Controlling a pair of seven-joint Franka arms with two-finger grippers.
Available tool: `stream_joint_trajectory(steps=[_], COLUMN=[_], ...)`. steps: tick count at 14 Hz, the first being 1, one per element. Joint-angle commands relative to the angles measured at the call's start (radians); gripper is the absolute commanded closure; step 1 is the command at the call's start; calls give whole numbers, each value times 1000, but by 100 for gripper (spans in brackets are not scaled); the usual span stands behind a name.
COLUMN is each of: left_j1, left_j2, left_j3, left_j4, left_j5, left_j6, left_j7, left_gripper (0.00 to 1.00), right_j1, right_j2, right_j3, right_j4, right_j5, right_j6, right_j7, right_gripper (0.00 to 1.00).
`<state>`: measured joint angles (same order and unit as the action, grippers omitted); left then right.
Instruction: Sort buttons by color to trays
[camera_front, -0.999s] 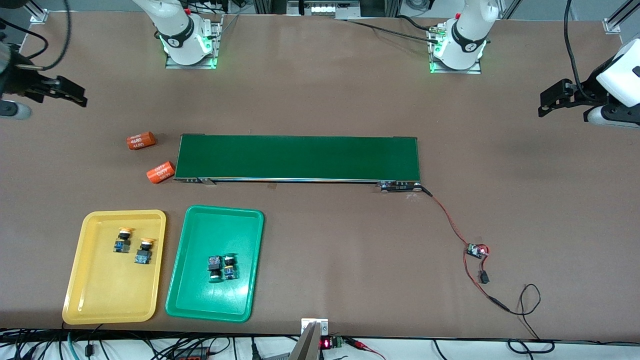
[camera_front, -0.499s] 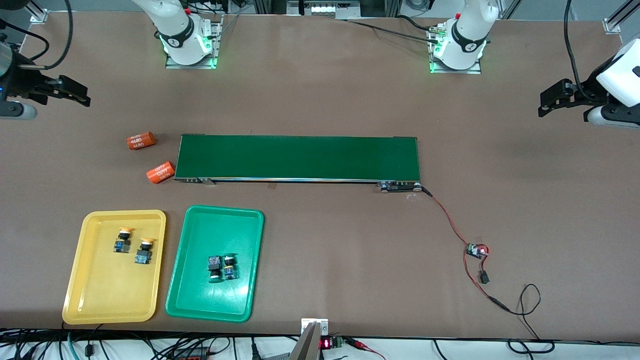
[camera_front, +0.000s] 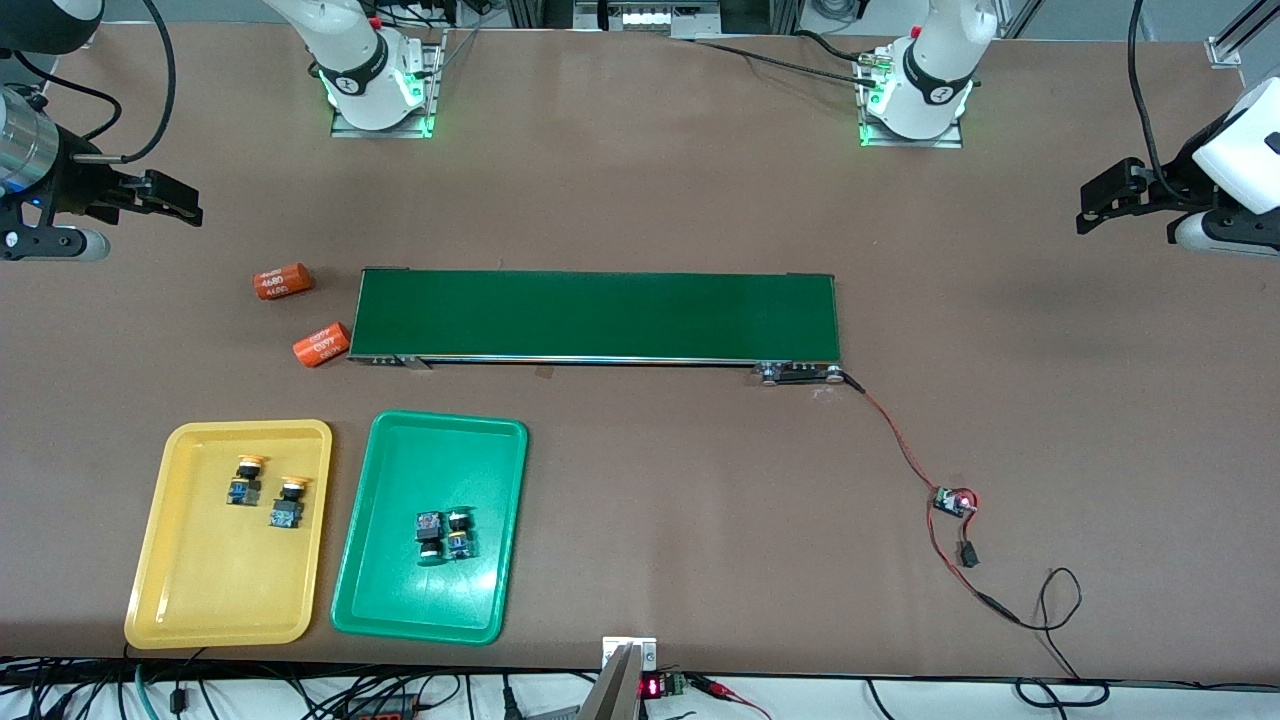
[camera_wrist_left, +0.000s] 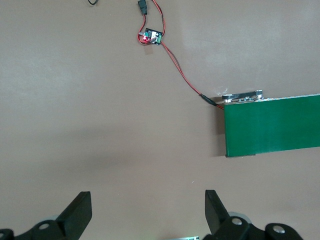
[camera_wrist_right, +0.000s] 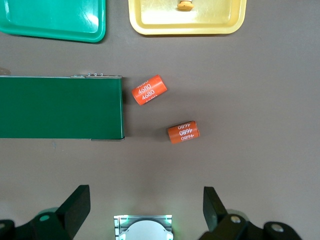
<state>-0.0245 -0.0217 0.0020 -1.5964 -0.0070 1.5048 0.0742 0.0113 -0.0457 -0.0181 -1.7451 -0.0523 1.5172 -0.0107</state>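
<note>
Looks basically done to me: both yellow-capped buttons (camera_front: 265, 493) sit in the yellow tray (camera_front: 160, 560), both green-capped buttons (camera_front: 443, 535) in the green tray (camera_front: 495, 560), and the left gripper (camera_front: 1100, 205) and right gripper (camera_front: 170, 200) hang spread and empty over the table's ends.

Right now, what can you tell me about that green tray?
The green tray is a shallow, glossy plastic rectangle with rounded corners and a raised rim. It lies flat on the table beside the yellow tray, nearer the front camera than the conveyor belt. Two green-capped buttons lie inside, close together. No hand touches it.
</note>
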Motion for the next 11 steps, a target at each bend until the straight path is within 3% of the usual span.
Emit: stream_joint_trajectory(steps=[1,11], left_j1=[6,6], left_j2=[11,9], left_j3=[-2,3], left_j4=[29,30], left_j5=[7,24], left_j6=[-23,-24], left_j7=[12,18], left_gripper=[0,0], right_j1=[4,7], right_j2=[-13,-23], right_j3=[-2,18], right_j4=[2,12], right_j5=[2,8], right_j6=[-14,-25], right_j7=[5,34], right_gripper=[0,0])
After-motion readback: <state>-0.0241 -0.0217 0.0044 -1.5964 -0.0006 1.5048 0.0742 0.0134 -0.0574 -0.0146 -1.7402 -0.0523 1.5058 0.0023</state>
